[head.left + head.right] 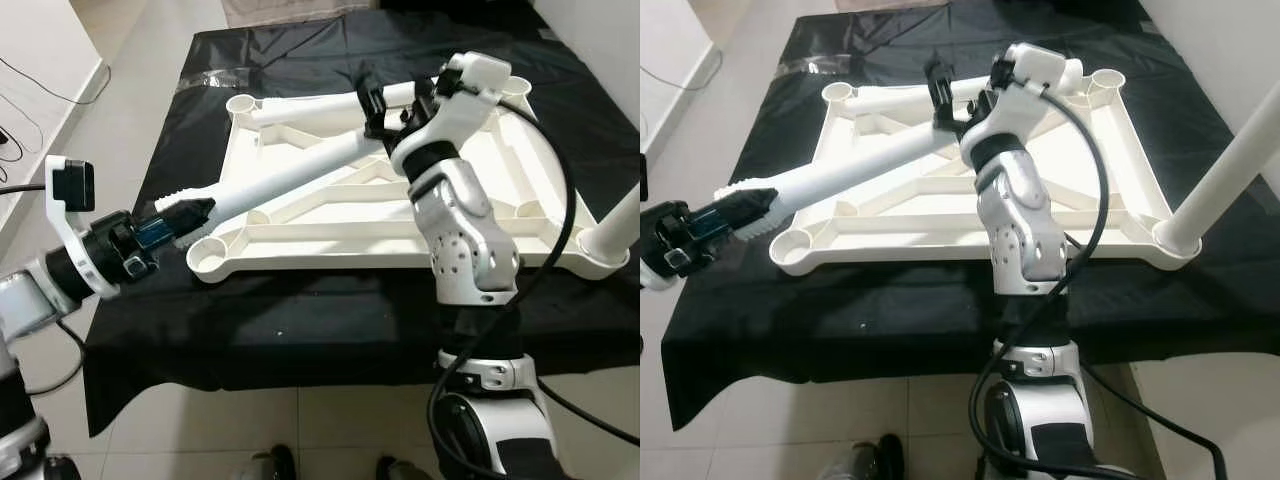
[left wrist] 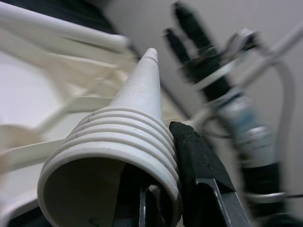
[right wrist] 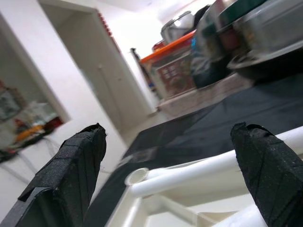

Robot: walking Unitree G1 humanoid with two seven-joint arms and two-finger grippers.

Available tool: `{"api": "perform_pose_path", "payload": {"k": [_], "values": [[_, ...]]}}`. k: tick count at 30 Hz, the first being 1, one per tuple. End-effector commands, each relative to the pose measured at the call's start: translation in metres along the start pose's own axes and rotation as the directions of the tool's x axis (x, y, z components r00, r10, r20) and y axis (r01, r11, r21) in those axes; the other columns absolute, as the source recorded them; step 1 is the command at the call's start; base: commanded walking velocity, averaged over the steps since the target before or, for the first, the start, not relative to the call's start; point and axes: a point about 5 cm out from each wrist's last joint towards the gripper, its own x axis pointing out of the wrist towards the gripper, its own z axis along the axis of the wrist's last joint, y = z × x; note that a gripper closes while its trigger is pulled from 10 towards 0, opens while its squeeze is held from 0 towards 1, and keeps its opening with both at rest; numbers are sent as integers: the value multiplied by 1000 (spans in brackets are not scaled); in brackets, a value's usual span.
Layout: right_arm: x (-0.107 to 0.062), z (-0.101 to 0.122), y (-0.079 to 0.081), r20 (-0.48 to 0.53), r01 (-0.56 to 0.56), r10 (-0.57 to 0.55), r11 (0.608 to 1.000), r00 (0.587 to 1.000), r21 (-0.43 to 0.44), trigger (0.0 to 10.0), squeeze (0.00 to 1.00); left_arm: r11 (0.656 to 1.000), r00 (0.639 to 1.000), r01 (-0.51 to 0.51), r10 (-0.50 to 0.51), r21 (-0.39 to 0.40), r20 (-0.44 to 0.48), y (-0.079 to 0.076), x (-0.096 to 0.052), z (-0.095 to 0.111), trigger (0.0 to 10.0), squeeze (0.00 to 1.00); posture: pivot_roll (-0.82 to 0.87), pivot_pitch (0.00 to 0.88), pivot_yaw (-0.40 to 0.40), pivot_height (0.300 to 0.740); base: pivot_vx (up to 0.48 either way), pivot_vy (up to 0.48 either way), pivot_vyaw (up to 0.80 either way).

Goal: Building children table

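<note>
A white children's table top [image 1: 520,215] lies upside down on the black-covered table [image 1: 300,330]. My left gripper [image 1: 188,216] is shut on the threaded end of a loose white leg [image 1: 290,172], which slants across the top's ribs. In the left wrist view the fingers [image 2: 194,156] pinch that ribbed end [image 2: 118,142]. My right gripper [image 1: 374,104] hovers open over the leg's far end, its fingers [image 3: 71,179] spread wide. A second leg [image 1: 320,105] lies along the far edge. A third leg [image 1: 1235,170] stands upright in the near right corner socket.
The near left corner socket [image 1: 795,245] sits just beside my left gripper. The black cloth hangs over the table's front edge [image 1: 250,385]. Pale floor tiles [image 1: 130,110] lie to the left. Dark shoes [image 1: 283,464] show at the bottom. Stacked bins [image 3: 199,52] stand far behind.
</note>
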Motion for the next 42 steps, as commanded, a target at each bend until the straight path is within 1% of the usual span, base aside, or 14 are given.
{"api": "perform_pose_path", "payload": {"k": [1, 3, 4, 6, 7, 10, 13, 16, 18, 20, 25, 26, 38, 42], "values": [[2, -2, 3, -22, -50, 51, 997, 998, 54, 10000, 1000, 993, 995, -101, 99, 54, 26, 2, -6, -1, 5412, 0, 18, 185, 35, 740, 0, 0, 0], [3, -2, 3, -29, -59, 61, 997, 998, 58, 10000, 1000, 990, 991, -131, 129, 50, 41, 3, -8, -3, 5412, 0, 18, 185, 35, 740, 0, 0, 0], [3, -5, 0, -62, -59, 66, 992, 996, 112, 10000, 1000, 986, 986, -161, 158, 54, 52, 3, -11, -5, 10000, 0, 15, 182, 31, 740, 0, 0, 0], [4, -9, -3, -97, -56, 74, 982, 992, 178, 10000, 1000, 979, 980, -193, 189, 65, 65, 2, -14, -8, 10000, 0, 15, 182, 31, 740, 0, 0, 0], [4, -11, -8, -115, -66, 89, 979, 989, 191, 10000, 0, 971, 974, -219, 212, 94, 86, 0, -15, -6, 10000, 0, 16, 180, 22, 740, 0, 0, 0], [4, -16, -16, -161, -78, 113, 975, 981, 210, 10000, 0, 957, 960, -262, 244, 125, 139, -3, -16, -1, 10000, 0, 14, 177, 19, 740, 0, 0, 0], [-5, -46, -25, -374, -75, 178, 959, 910, 273, 10000, 0, 931, 937, -307, 260, 196, 233, -12, -13, 11, 10000, 0, 10, 175, 12, 740, 0, 0, 0], [-11, -59, -24, -442, -65, 212, 944, 871, 323, 10000, 0, 921, 932, -315, 255, 230, 257, -17, -10, 14, 10000, 0, 8, 172, 6, 740, 0, 0, 0], [-18, -70, -17, -472, -49, 305, 876, 827, 480, 10000, 0, 923, 943, -270, 196, 274, 269, -29, -2, 13, 10000, 0, 11, 169, -1, 740, 0, 0, 0], [-20, -73, -14, -470, -46, 340, 845, 815, 533, 10000, 0, 929, 948, -242, 166, 279, 271, -35, 2, 12, 10000, 0, 11, 169, -1, 740, 0, 0, 0], [-18, -75, -10, -436, 4, 363, 764, 823, 645, 10000, 0, 931, 955, -214, 136, 295, 264, -44, 8, 4, 10000, 0, 12, 166, -11, 740, 0, 0, 0], [-15, -78, -18, -439, 66, 355, 712, 826, 699, 10000, 0, 934, 953, -218, 141, 283, 269, -47, 11, -4, 10000, 0, 9, 164, -18, 740, 0, 0, 0], [-23, -86, -40, -455, 154, 357, 625, 816, 765, 10000, 0, 929, 949, -233, 153, 287, 274, -51, 10, -8, 10000, 0, 14, 155, -29, 740, 0, 0, 0], [-25, -82, -39, -392, 122, 409, 547, 824, 828, 10000, 0, 935, 959, -209, 138, 287, 249, -54, 11, -14, 10000, 0, 16, 152, -27, 740, 0, 0, 0]]}}
